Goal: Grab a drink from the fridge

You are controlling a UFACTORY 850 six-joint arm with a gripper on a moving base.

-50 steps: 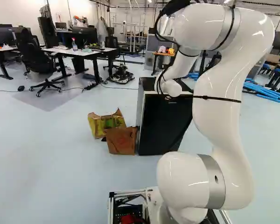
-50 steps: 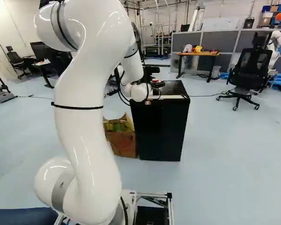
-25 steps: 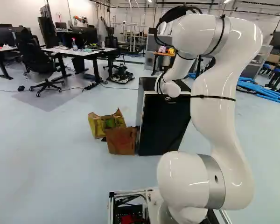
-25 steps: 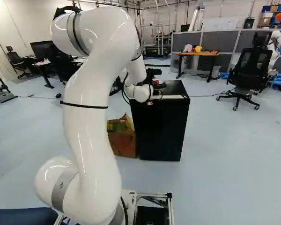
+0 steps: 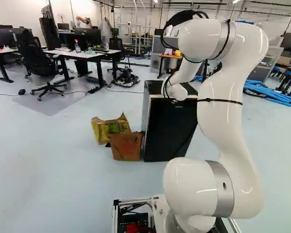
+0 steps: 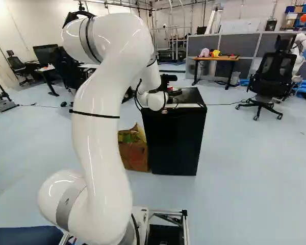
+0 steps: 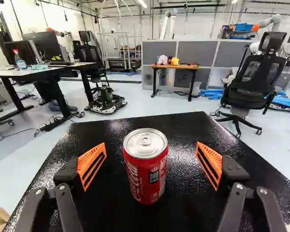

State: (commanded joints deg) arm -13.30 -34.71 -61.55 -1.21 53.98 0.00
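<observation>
My gripper (image 6: 174,93) is over the top of the black fridge (image 6: 173,140), small and partly hidden by the wrist in the right base view. In the wrist view the gripper (image 7: 151,163) stands open, its orange pads wide apart. A red drink can (image 7: 146,166) with a silver lid is upright on the fridge's glossy black top (image 7: 188,130), between the two fingers, a gap on either side. In the left base view the fridge (image 5: 167,128) has its dark front closed, and the arm hides the gripper.
Two crumpled cardboard boxes (image 5: 126,145) lean close by the fridge's side. Farther off are a small wooden table (image 7: 176,66) with toys, an office chair (image 7: 251,79), desks (image 7: 43,72), a low wheeled machine (image 7: 105,100) and another robot (image 6: 302,48).
The arm's upper bend has swung leftward in the left base view and rightward in the right one, while the wrist has shifted only slightly over the fridge. The base has not moved.
</observation>
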